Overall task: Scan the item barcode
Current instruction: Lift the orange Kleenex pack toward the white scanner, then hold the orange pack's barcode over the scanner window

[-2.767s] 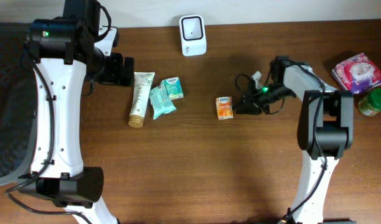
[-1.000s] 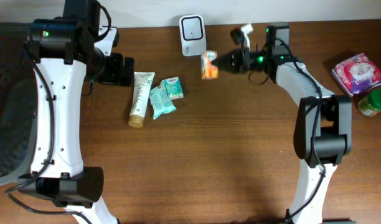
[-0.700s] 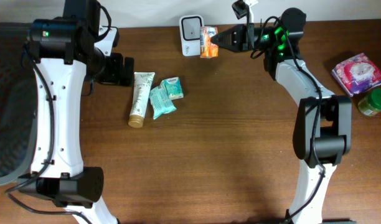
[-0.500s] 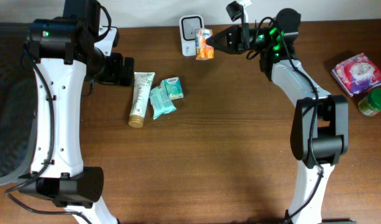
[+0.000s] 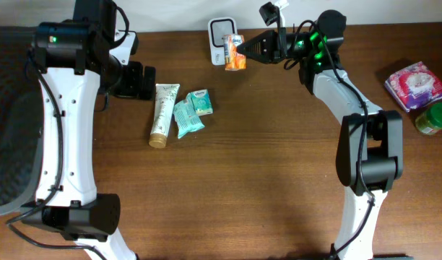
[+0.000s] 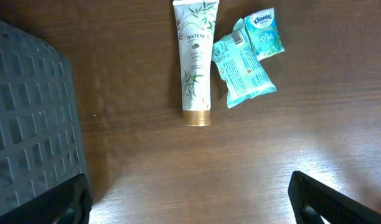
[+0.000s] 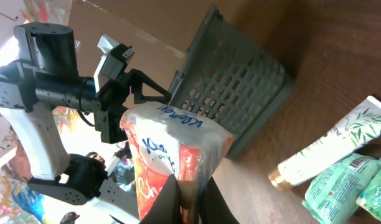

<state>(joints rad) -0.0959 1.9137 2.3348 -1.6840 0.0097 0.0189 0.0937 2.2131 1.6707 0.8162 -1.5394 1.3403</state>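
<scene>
Presently the right tool (image 5: 246, 49), shut tight on the orange packet (image 5: 235, 54) just beside the scanner (image 5: 221, 32), should square the barcode to its window and hold steady; left tool (image 5: 145, 81) gapes empty.

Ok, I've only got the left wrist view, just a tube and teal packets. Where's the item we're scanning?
Observer: The right gripper holds an orange packet right next to the white scanner at the table's far edge.
Operator: Is it gripped properly?
Observer: Its fingers are shut on one end of the packet.
Operator: Anything else over there?
Observer: A pink tissue pack and a green-lidded jar sit near the right edge.
</scene>
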